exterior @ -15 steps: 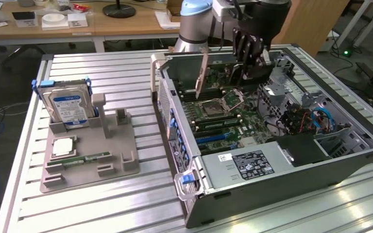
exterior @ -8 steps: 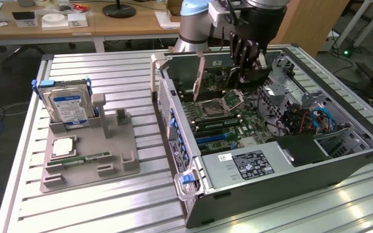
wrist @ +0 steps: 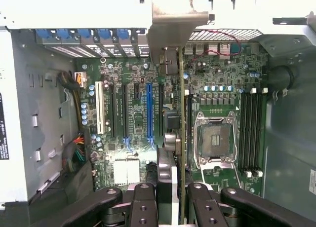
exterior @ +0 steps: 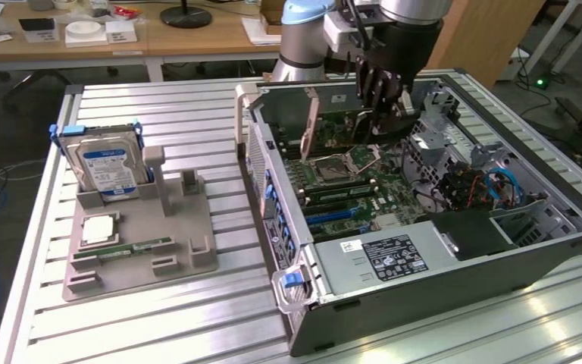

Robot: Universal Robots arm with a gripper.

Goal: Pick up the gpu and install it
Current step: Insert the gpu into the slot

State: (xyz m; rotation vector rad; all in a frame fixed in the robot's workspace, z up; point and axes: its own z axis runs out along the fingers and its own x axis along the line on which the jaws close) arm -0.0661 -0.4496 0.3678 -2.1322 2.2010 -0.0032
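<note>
Clamped in the gripper (wrist: 178, 190), the gpu (wrist: 174, 34) is held edge-on over the motherboard (wrist: 133, 79) inside the open case (exterior: 423, 288), apparently so its lower edge faces a slot.

readable text: none | hard drive label (exterior: 107, 171): blue and white, print too fine to make out | power supply label (exterior: 396, 256): black with white print and symbols, illegible | white sticker (exterior: 350, 246) beside it: illegible | case-wall label (wrist: 2, 133): cut off, unreadable

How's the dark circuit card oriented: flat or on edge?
On edge: thin dark circuit card upright between the black fingers over the green motherboard.
</note>
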